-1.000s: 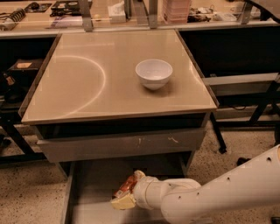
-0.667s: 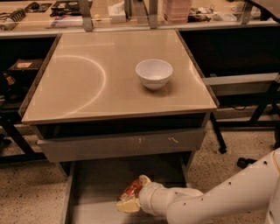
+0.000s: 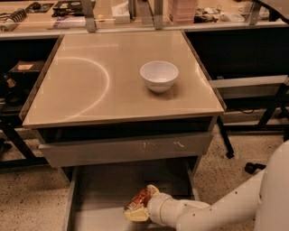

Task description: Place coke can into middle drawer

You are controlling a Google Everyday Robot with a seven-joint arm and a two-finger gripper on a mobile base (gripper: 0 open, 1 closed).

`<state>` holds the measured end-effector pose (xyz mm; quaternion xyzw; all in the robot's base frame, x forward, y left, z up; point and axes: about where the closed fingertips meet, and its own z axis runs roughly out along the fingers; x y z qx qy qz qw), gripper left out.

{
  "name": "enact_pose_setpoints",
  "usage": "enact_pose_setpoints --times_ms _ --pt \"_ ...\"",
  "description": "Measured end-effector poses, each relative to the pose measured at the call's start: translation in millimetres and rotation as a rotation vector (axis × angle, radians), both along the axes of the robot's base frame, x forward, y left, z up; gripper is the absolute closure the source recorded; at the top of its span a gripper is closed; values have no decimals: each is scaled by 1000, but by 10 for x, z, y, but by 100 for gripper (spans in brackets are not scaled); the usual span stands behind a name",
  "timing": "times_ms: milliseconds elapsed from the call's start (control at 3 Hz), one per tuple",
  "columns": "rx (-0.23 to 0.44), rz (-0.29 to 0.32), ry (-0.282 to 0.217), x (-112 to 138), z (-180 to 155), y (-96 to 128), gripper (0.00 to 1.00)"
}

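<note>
The pincer (image 3: 137, 205), pale cream-coloured fingers on the end of a smooth white robot arm (image 3: 212, 212), hung low over the front right part of the middle drawer (image 3: 106, 191). This wide, shallow grey metal drawer with low side walls was pulled out beneath the worktop. The arm reached in from the lower right corner of the view. The pincer was closed around the coke can (image 3: 139, 199), a small red soda can with white markings. One finger lay above the can and one below it. The can was tilted, its upper end pointing up and to the right towards the wrist. It sat inside the outline of the drawer, above the plain grey floor; I could not tell whether it touched that floor.

Just above the open drawer was a closed grey drawer front with pale scratches (image 3: 122, 150), set directly under the worktop's edge. The flat tan worktop (image 3: 81, 90) carried a round white bowl (image 3: 159, 76), upright, right of centre and well apart from the can. A cluttered shelf (image 3: 67, 11) ran along the back, and the speckled floor (image 3: 31, 203) showed on both sides of the drawer.
</note>
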<state>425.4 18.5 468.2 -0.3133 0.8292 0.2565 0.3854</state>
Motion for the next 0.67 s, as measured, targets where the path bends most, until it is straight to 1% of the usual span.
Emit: enact_pose_setpoints --times_ms 667 --pt "6 27 19 195 -387 -17 100"
